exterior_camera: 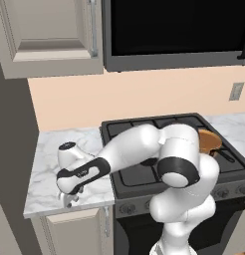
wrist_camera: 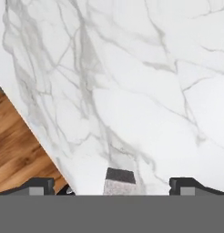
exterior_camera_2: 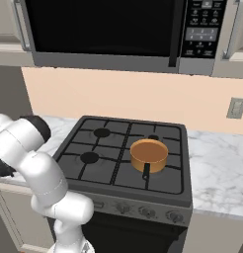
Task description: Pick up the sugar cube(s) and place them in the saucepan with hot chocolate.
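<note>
Here your gripper, fingers spread, brackets the sugar cube near the marble counter's front edge; the saucepan sits on the stove's front-right burner.

Base views share stove; hand view hugs countertop.

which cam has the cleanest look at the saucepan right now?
Right base view: the saucepan sits whole on the stove, front right grate, open top and dark handle pointing toward the camera. In the left base view the arm hides its left part. The hand view looks at marble counter.
</note>
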You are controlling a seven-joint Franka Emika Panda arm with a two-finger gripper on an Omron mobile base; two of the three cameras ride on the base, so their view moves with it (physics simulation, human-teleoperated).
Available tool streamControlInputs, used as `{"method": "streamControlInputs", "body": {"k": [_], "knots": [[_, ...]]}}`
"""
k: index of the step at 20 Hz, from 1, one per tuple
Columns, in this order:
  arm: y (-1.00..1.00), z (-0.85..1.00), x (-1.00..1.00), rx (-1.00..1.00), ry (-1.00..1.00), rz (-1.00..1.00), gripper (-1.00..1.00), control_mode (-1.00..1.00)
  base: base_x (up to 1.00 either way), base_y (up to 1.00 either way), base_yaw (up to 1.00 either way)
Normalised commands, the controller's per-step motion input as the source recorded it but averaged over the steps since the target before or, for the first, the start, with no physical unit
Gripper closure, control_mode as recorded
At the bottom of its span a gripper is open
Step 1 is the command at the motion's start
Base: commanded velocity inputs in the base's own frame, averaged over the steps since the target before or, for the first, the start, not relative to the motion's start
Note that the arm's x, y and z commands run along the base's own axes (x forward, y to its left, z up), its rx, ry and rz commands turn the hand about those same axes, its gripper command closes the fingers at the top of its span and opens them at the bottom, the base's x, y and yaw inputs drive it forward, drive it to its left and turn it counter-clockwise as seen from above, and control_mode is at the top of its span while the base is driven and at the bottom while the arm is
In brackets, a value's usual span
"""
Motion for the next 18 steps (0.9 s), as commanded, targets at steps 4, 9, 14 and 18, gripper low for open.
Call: {"method": "streamControlInputs", "body": {"k": [4, 9, 14, 18], "knots": [[0.00, -0.27, 0.00, 0.00, 0.03, 0.00, -1.00, -1.00, 0.00, 0.00, 0.00], [0.00, -0.30, 0.00, 0.00, 0.02, 0.00, -1.00, -1.00, 0.00, 0.00, 0.00], [0.00, -0.10, 0.00, 0.00, 0.00, 0.00, -1.00, -1.00, 0.00, 0.00, 0.00], [0.00, -0.04, -0.09, 0.00, 0.00, 0.00, 1.00, -1.00, 0.00, 0.00, 0.00]]}}
